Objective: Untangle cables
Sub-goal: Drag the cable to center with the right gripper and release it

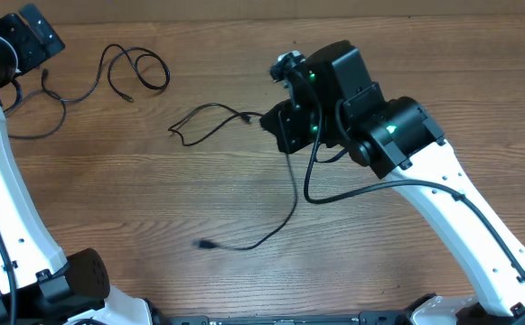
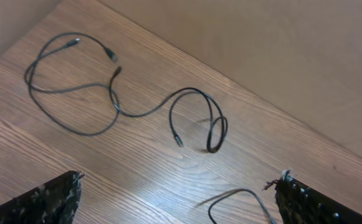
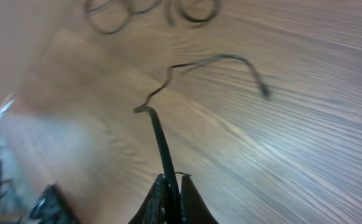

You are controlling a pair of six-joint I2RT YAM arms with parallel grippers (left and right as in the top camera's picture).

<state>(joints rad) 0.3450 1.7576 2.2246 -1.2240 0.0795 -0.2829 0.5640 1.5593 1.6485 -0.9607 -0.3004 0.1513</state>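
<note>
The right gripper (image 3: pixel 174 181) is shut tight, with its two fingers pressed together on a thin black cable (image 3: pixel 162 142). The right wrist view shows this at the bottom middle of the frame. The cable runs up from the fingers, kinks, then bends over to the right and ends in a small plug that lies on the wooden table (image 1: pixel 154 190). From above, this cable sits in the middle of the frame. One end loops out to the left of the gripper, and the other trails down to a little plug in the lower middle. The black wrist covers the spot where the cable is pinched, so the grip itself does not show from above. A thicker black cord (image 1: pixel 352 192) fixed to the right arm (image 1: pixel 479 217) hangs just beside the thin cable. The left gripper (image 2: pixel 179 180) is wide open and holds nothing — its fingers show in the two bottom corners of the left wrist view with bare wood between them. A second cable (image 2: pixel 215 132) lies loose in loops in the upper left of the overhead frame, near the left gripper and well apart from the held cable. A short bit of thin cable also shows at the bottom edge of the left wrist view — I cannot tell which cable it belongs to.
</note>
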